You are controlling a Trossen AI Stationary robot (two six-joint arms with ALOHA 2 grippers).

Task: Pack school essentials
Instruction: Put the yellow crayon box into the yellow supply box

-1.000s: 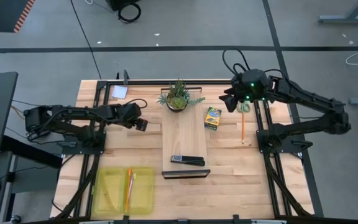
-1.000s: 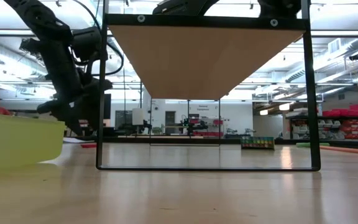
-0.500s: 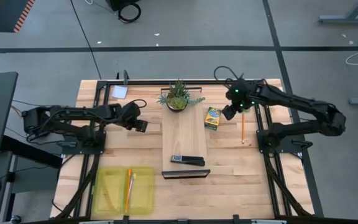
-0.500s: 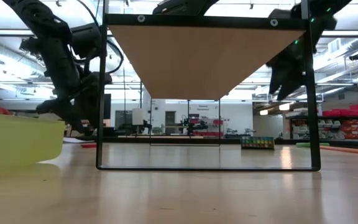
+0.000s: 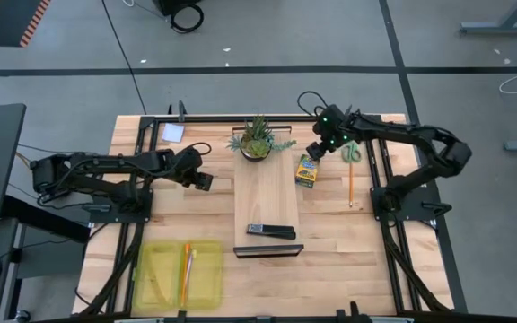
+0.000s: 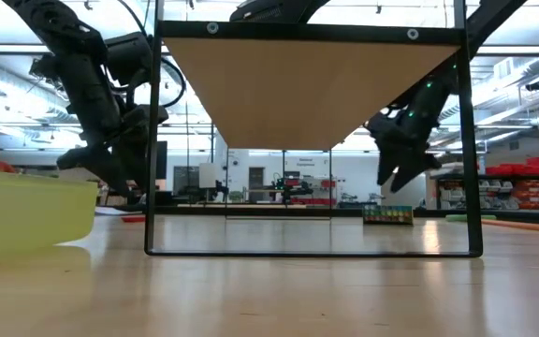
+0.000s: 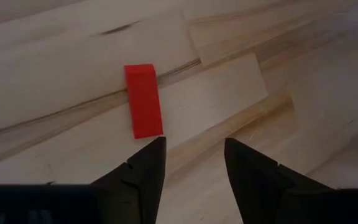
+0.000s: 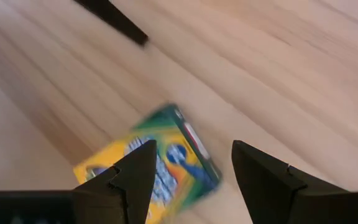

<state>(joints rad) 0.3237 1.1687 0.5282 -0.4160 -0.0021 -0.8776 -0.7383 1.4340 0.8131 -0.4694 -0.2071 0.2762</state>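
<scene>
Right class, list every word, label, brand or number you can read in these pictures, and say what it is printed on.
Crayon box: printing on its yellow and green face, too blurred to read.
Red eraser: no text showing.
Signs in the room behind the table: too small to read.
Nothing is legible.

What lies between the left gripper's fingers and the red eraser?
Only bare table; in the left wrist view the left gripper sits open just short of the red eraser.

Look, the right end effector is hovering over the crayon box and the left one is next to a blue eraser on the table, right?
Almost. The eraser is red, not blue; the left wrist view shows it on the wood just ahead of the left end effector. The rest holds: the right end effector is over the crayon box.
</scene>
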